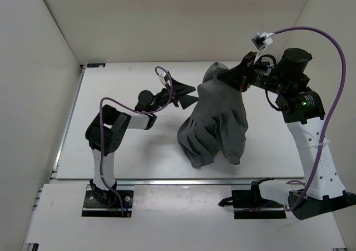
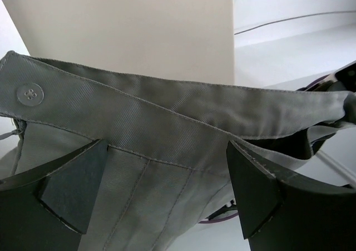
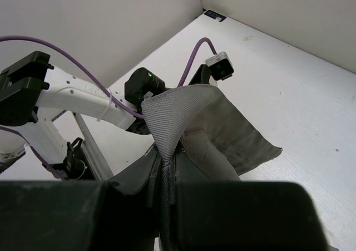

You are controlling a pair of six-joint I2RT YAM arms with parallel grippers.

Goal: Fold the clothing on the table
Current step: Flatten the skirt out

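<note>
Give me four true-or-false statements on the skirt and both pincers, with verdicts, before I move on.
1. The right pincer is shut on the skirt's waistband. True.
2. The left pincer grips the skirt. False: it is open and close to the waistband, gripping nothing.
3. The skirt lies spread flat. False: it hangs bunched from the right pincer.
4. A button shows on the waistband. True.
</note>
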